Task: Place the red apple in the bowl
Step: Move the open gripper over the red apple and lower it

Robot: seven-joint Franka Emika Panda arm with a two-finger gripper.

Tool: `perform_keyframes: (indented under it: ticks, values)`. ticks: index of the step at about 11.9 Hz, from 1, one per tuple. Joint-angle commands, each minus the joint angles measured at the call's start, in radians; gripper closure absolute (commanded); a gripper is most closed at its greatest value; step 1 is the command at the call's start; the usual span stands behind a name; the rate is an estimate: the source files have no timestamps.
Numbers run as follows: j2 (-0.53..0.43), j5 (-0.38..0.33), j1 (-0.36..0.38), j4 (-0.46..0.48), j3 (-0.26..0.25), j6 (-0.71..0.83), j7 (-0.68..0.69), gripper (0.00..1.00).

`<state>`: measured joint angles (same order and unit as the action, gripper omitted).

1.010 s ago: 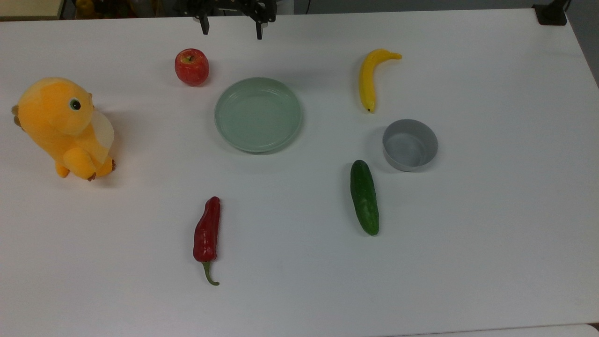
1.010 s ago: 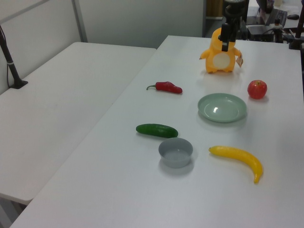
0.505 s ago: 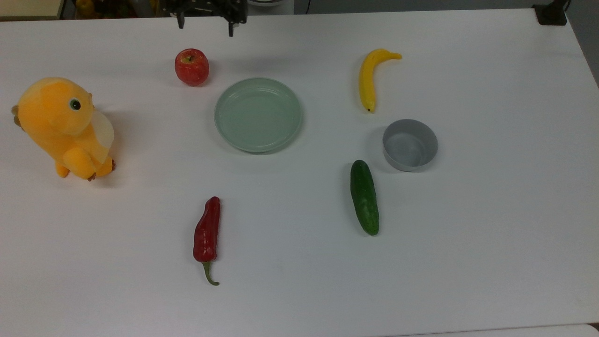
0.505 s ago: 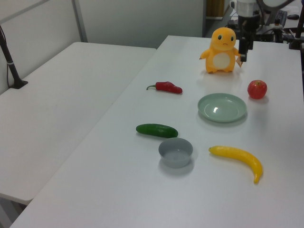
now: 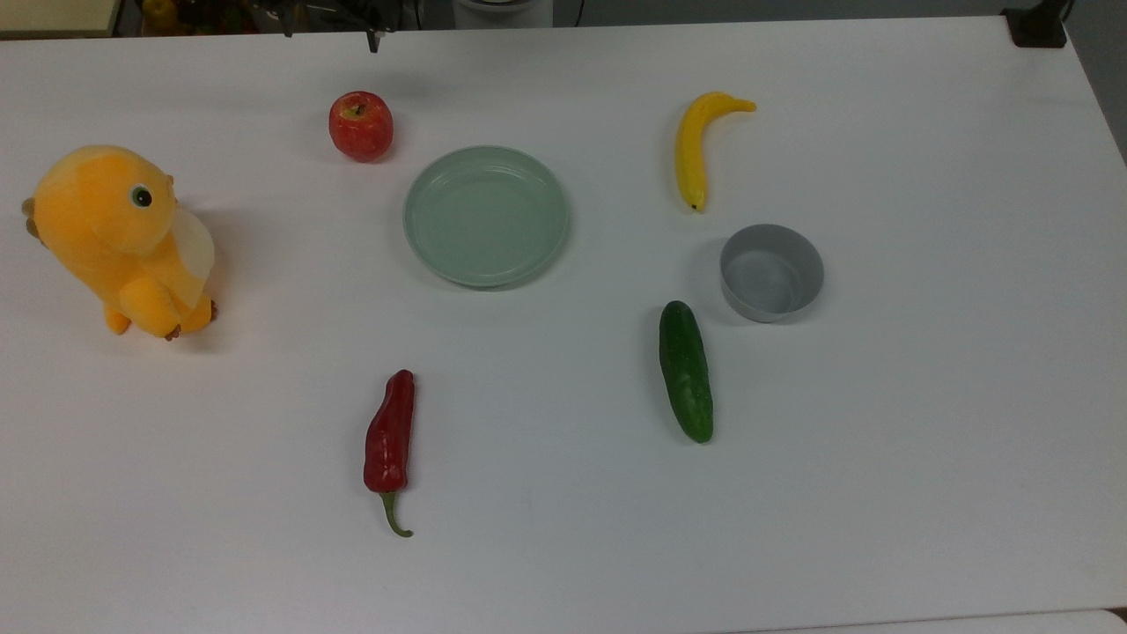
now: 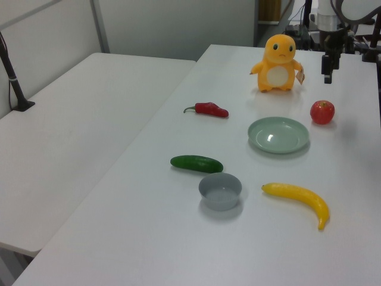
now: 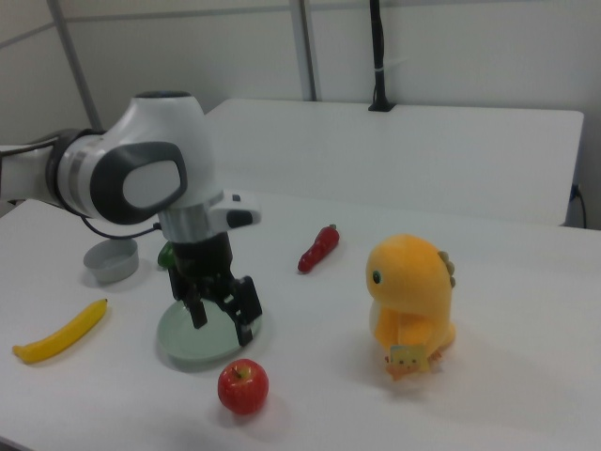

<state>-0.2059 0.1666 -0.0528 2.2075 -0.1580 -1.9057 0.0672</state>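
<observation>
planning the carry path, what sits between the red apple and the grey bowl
In the top view the pale green dish lies between the red apple and the bowl; the banana's lower tip sits close to that line.

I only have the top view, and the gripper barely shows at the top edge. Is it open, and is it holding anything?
Observer: The right view shows the gripper open, fingers spread, with nothing between them.
Operator: Is it touching the red apple?
Observer: No. In the left view its fingertips are apart from the red apple, which sits alone on the table.
Operator: Which way do the fingers point?
Observer: Downward, in the right view.
</observation>
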Motion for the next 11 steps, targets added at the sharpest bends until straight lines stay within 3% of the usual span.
perform_keyframes:
  ticks: [1, 8, 11]
  values:
    - [-0.035, -0.007, 0.004, 0.063, -0.081, -0.053, 0.046, 0.0]
    - [-0.023, -0.032, 0.031, 0.221, -0.086, -0.334, 0.036, 0.0]
    - [-0.017, -0.045, 0.054, 0.232, -0.084, -0.346, 0.036, 0.0]
